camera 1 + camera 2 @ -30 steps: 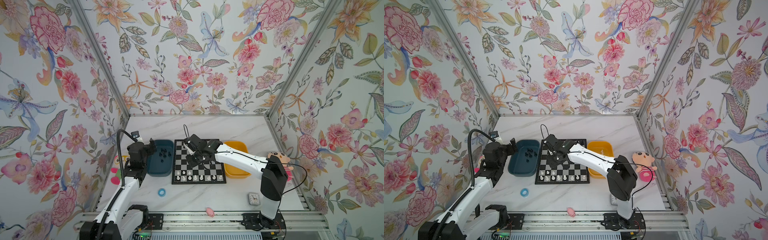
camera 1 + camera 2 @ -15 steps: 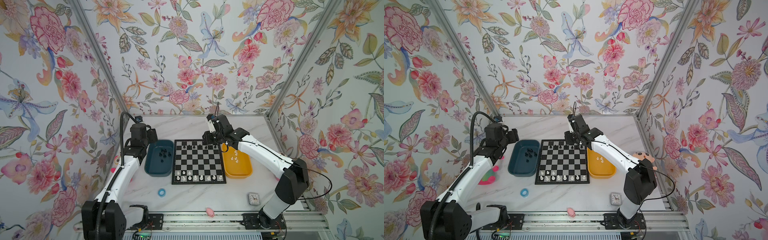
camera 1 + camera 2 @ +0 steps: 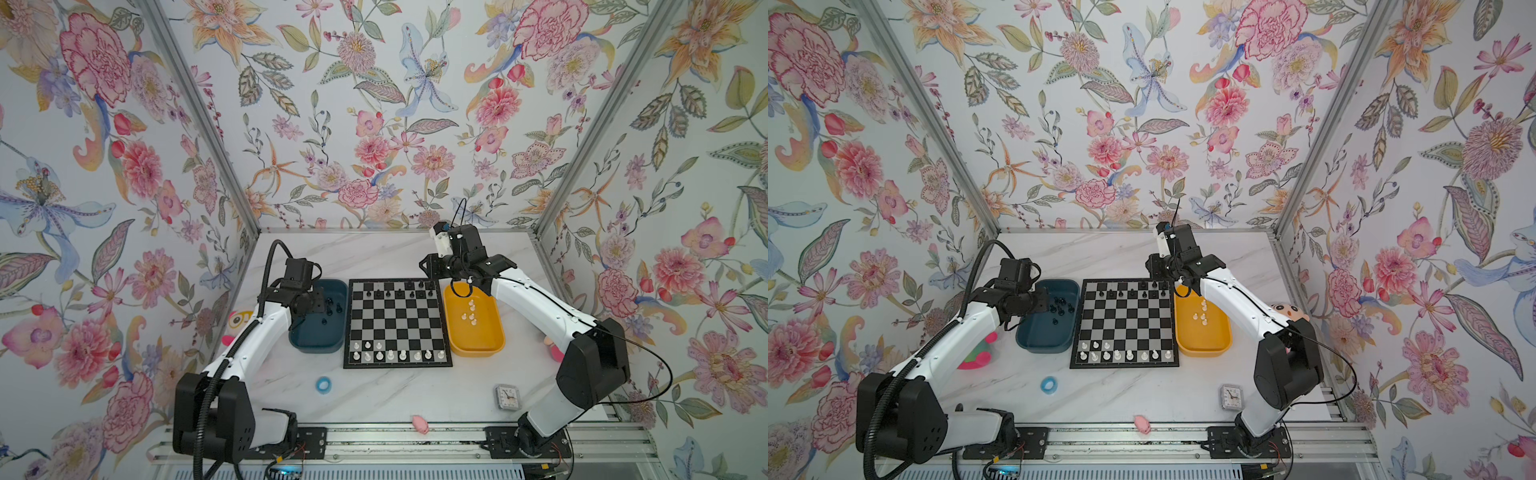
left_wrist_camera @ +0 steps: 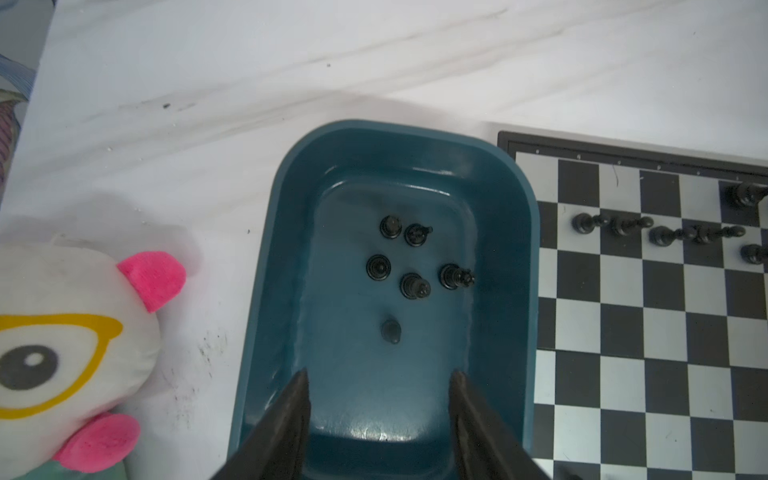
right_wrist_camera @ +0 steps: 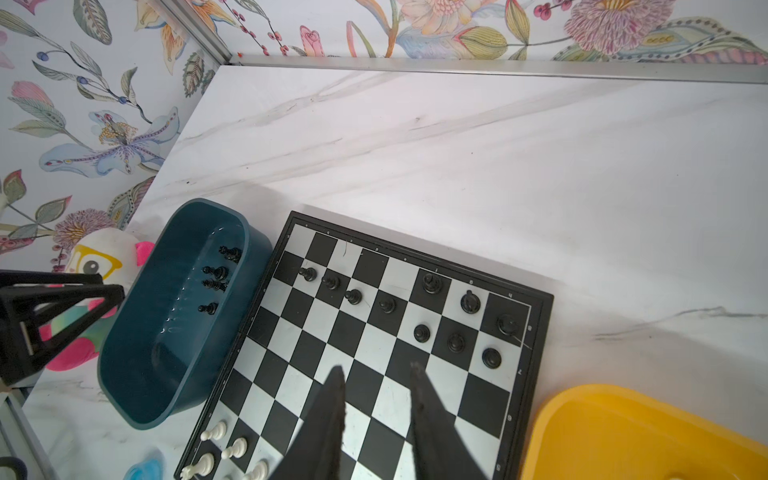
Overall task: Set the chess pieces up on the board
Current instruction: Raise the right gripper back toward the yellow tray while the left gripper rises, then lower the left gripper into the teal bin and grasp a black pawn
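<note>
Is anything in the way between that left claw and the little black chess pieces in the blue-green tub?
Nothing visible. In the left wrist view the left gripper hangs open over the teal bin, and the black pieces stand on its floor just ahead of it, with only bare bin floor between.

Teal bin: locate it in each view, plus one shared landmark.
In a top view: teal bin left of the board.
In a top view: bin likewise left of the board.
Left wrist: bin between plush toy and board.
Right wrist: bin between plush toy and board.
Shared landmark: the board's black border beside the bin.
</note>
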